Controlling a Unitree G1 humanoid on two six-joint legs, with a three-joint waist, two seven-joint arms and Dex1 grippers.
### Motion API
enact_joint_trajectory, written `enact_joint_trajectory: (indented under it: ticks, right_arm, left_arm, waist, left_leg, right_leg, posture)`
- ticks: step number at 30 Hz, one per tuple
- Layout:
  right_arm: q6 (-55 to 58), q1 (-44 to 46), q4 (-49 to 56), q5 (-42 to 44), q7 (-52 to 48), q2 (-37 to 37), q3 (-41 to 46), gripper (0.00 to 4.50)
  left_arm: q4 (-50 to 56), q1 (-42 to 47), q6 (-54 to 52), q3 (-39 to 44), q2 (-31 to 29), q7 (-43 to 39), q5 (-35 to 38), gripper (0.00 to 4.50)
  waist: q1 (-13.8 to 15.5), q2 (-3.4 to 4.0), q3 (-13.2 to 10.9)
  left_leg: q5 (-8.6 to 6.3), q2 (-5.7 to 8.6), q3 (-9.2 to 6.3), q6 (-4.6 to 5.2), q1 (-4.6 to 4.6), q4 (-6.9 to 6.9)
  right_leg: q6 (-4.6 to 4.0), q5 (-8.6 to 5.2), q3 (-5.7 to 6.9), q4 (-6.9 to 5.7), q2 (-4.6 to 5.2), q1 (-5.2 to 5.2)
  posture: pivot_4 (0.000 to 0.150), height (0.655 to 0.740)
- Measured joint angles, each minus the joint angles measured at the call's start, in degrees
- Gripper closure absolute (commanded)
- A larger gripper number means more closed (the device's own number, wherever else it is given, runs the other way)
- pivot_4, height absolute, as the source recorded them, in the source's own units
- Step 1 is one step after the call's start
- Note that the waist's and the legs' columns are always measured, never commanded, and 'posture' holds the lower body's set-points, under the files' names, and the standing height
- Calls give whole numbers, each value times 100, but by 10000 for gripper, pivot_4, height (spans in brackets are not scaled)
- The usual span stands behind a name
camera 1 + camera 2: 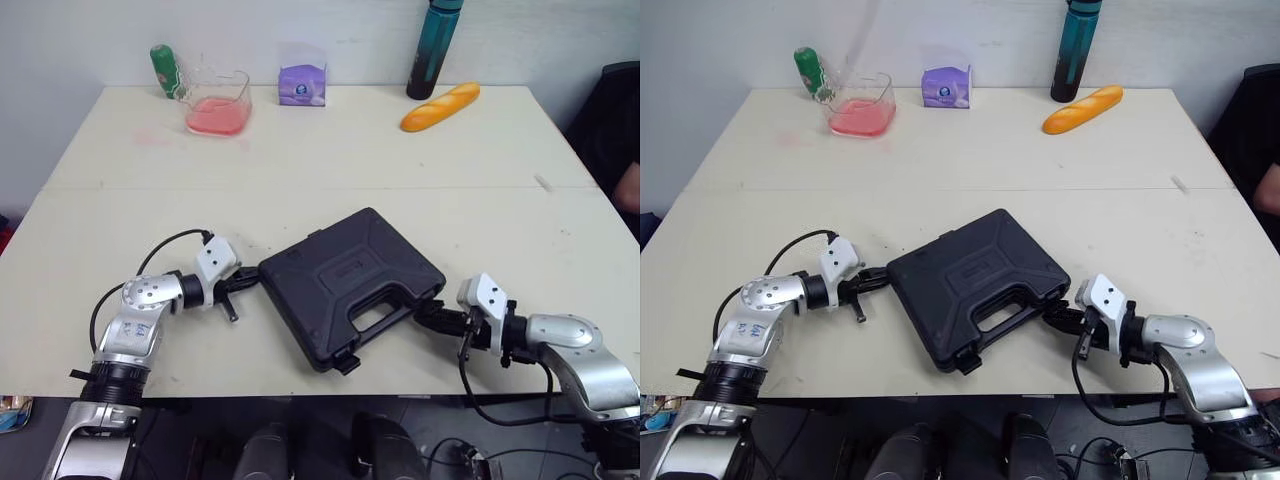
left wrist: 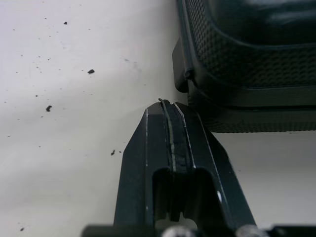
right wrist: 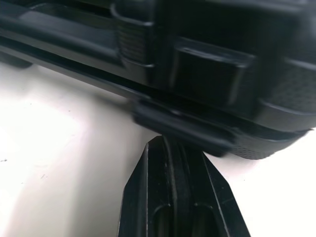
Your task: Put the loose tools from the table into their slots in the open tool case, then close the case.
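Nearest to us, both arms sit low over the front of the table point(image 1: 400, 170). The left gripper point(image 1: 250, 277) has its two fingers point(image 2: 173, 143) pressed flat together with nothing between them, tip right by the left corner of the tool case point(image 1: 350, 285). We can't tell if it's actually touching. The right gripper point(image 1: 428, 312) is the same, pinched closed and empty, with its tip just beside the handle-side edge of the case. The case lies flat between them, lid down, turned at an angle near the front edge. Further back there's a bread loaf point(image 1: 440, 106), a teal bottle point(image 1: 434, 50), a purple box point(image 1: 302, 82), a clear tub point(image 1: 218, 105) with pink stuff inside, and a green bottle point(image 1: 164, 70).
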State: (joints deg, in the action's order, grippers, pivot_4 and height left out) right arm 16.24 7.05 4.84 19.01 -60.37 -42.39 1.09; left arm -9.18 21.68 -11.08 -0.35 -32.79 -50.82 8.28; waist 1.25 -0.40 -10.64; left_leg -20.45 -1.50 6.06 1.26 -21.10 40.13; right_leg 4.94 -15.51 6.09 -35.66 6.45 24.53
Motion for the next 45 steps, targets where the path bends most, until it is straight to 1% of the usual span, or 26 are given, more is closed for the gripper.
enact_joint_trajectory:
  ticks: [4,5,8,13,16,18,20,22,26,27,30,31,35,37,38,40,45]
  right_arm:
    - [-82,65,-65,-14,1,7,-56,45000]
    - [-114,85,-78,-18,12,12,-72,45000]
    - [-127,74,-82,-29,83,8,-58,45000]
    - [-167,-148,-25,0,189,-11,91,45000]
    - [-95,-507,208,60,290,-44,385,45000]
    - [9,-738,365,87,387,-74,586,45000]
    - [35,-960,514,134,489,-72,745,45000]
    - [29,-1171,650,181,596,-33,905,45000]
    - [-203,-1394,755,253,666,112,1091,45000]
    - [-248,-1467,774,256,674,122,1120,45000]
    - [-214,-1515,875,343,856,253,1267,45000]
    - [-201,-1490,891,386,881,253,1270,45000]
    - [-41,-1547,934,516,917,255,1299,45000]
    - [9,-1621,1023,552,948,257,1309,45000]
    - [13,-1665,1069,575,954,260,1309,45000]
    - [16,-1713,1090,604,990,261,1311,45000]
    - [12,-1773,1093,633,1051,261,1311,45000]
  left_arm:
    - [313,-195,-147,12,-84,21,24,44758]
    - [539,-361,-264,70,-164,33,67,44758]
    - [971,-753,-556,298,-393,15,289,44758]
    - [1445,-921,-535,527,-609,-213,642,44758]
    - [1745,-642,-814,757,-624,-251,1106,44758]
    - [1987,-154,-1134,831,-610,-232,1444,44758]
    - [2169,399,-1381,683,-532,-245,1626,44758]
    - [2241,1025,-1612,286,-239,-270,1731,44758]
    - [2145,1680,-1802,-493,180,-376,1715,44758]
    - [2008,1847,-1818,-674,323,-384,1658,44758]
    - [1012,2657,-1828,-1269,1088,-107,1134,44758]
    - [836,2781,-1810,-1413,1210,-91,1035,44758]
    - [-196,3199,-1446,-2000,1886,-176,540,44758]
    - [-824,3362,-1045,-2354,2193,-148,126,44758]
    - [-1050,3387,-955,-2390,2369,-103,16,44758]
    - [-1358,3388,-868,-2386,2648,-23,-43,44758]
    - [-1649,3415,-855,-2456,2909,161,-371,44758]
  waist:
    - [-3,0,0]
    - [-12,0,0]
    - [-52,0,0]
    - [10,0,0]
    - [49,-1,0]
    - [50,-2,1]
    - [42,-2,1]
    - [44,0,2]
    - [-9,-1,2]
    - [-14,-1,2]
    - [40,-2,2]
    - [37,-2,2]
    - [34,-2,2]
    - [34,-2,1]
    - [34,-2,1]
    - [24,-4,1]
    - [25,-4,1]
  left_leg:
    - [0,-1,0,0,1,-1]
    - [0,-3,0,-1,-1,-2]
    - [-2,-9,-1,-3,0,-4]
    - [-2,-6,-5,-3,1,-3]
    - [-1,-3,-16,-2,-9,0]
    - [0,4,-15,1,-7,2]
    - [1,8,-11,2,-2,1]
    - [2,14,-10,3,-1,1]
    - [2,11,3,2,1,-3]
    - [3,6,4,0,3,-3]
    - [11,18,-4,2,1,3]
    - [11,39,-5,3,2,2]
    - [11,49,-12,7,-8,-3]
    - [12,53,-12,10,-8,-3]
    - [12,54,-12,11,-7,-3]
    - [12,54,-12,13,-7,-3]
    - [12,42,-14,15,-4,-3]
  right_leg:
    - [0,0,0,0,1,0]
    - [0,0,-1,2,1,2]
    - [-1,-1,-2,4,10,1]
    - [-3,-1,0,4,13,-2]
    - [-2,-1,1,5,15,-3]
    - [-1,0,2,2,13,-5]
    - [1,1,2,1,10,-8]
    - [4,3,1,1,7,-9]
    - [6,4,-10,4,-8,-4]
    - [6,3,-12,4,-13,-4]
    - [9,5,-12,6,-14,-9]
    - [9,5,-14,5,-12,-9]
    - [10,5,-10,11,-6,-6]
    - [12,7,-8,12,-2,-6]
    - [12,7,-8,12,0,-6]
    - [13,7,-8,12,4,-5]
    - [13,7,-7,11,7,-6]
  posture:
    - [1500,7349]
    - [1500,7349]
    - [1500,7349]
    - [1500,7349]
    - [1500,7349]
    - [1500,7349]
    - [1500,7349]
    - [1500,7349]
    - [1500,7349]
    - [1500,7349]
    - [1500,7349]
    - [1500,7349]
    - [1500,7349]
    - [1500,7349]
    - [1500,7349]
    - [1500,7349]
    - [1500,7349]
